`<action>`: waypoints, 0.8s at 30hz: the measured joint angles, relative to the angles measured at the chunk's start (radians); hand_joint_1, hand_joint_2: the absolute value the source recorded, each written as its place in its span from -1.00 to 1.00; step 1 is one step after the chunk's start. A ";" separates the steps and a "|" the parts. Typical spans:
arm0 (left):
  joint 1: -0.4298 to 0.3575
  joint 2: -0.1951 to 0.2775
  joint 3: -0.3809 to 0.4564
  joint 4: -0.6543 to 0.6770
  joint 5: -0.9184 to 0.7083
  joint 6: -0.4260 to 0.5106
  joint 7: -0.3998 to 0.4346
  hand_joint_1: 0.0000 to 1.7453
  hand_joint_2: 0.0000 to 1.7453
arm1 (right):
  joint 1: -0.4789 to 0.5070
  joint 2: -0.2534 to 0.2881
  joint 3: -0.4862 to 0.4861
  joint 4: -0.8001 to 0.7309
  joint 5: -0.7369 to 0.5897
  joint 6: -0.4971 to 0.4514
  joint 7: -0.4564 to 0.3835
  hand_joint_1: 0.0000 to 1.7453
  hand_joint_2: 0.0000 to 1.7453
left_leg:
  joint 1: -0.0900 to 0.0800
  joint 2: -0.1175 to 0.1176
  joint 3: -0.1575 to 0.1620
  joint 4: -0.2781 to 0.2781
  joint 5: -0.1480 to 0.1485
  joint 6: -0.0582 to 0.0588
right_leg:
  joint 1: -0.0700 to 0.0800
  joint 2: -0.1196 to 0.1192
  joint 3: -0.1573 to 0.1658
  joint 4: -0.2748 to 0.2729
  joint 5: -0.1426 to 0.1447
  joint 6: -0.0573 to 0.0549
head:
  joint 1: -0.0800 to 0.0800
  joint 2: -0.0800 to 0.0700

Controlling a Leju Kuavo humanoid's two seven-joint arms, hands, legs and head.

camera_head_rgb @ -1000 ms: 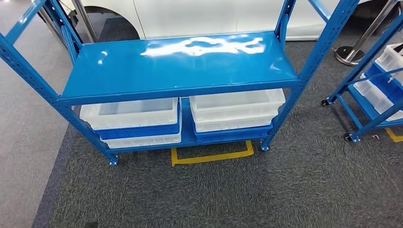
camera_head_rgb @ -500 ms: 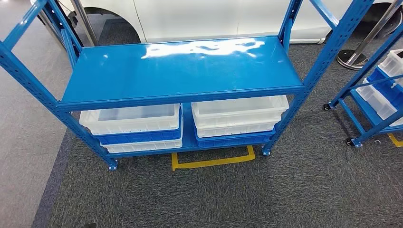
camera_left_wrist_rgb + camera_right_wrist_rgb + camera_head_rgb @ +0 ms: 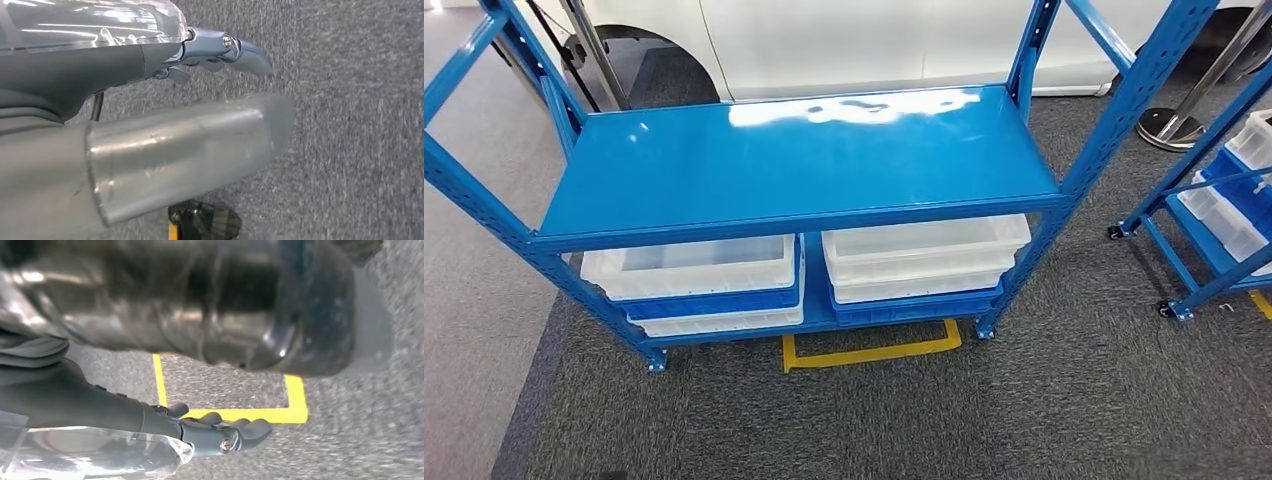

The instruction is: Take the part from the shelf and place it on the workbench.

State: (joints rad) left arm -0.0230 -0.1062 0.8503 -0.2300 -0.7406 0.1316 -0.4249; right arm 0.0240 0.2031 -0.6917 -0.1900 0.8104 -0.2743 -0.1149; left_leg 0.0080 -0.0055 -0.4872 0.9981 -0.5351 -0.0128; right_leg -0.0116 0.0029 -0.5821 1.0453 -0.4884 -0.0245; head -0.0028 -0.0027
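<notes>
Part: I can't tell where it is, the blue shelf shows me a glossy middle board and, on the level below, two translucent white bins stacked over blue ones (contents unreadable from here). Left hand hangs over grey carpet, fingers stretched out and apart from the thumb, holding nothing; right hand likewise, fingers loosely extended above the yellow tape mark. White car behind the shelf, second blue rack to the right.
</notes>
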 joint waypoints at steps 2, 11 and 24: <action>0.000 -0.001 0.000 0.000 -0.002 0.001 0.001 -1.00 -1.00 | 0.002 0.003 0.000 0.000 0.005 -0.003 0.008 -1.00 -1.00 | 0.003 0.001 -0.026 0.065 -0.034 -0.009 | -0.003 -0.003 0.017 -0.010 -0.005 -0.011 | 0.000 0.000; 0.005 -0.001 0.005 0.000 -0.011 0.003 0.010 -1.00 -1.00 | 0.004 0.009 0.002 0.002 0.037 0.035 0.040 -1.00 -1.00 | 0.003 0.009 -0.166 0.233 -0.031 -0.010 | 0.002 -0.022 0.066 -0.013 -0.042 -0.019 | -0.001 0.000; 0.001 -0.003 0.023 0.000 -0.046 0.052 0.002 -1.00 1.00 | -0.005 0.017 -0.002 0.005 0.041 0.019 0.173 -1.00 1.00 | -0.004 0.020 -0.078 0.019 0.068 0.057 | -0.009 -0.007 -0.050 0.236 -0.154 0.044 | 0.000 0.000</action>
State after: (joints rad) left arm -0.0225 -0.1097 0.8730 -0.2296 -0.7868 0.1841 -0.4233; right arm 0.0191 0.2200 -0.6940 -0.1846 0.8516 -0.2557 0.0581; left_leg 0.0042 0.0149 -0.5657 1.0167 -0.4676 0.0440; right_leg -0.0202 -0.0045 -0.6323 1.2815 -0.6427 0.0191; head -0.0028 -0.0027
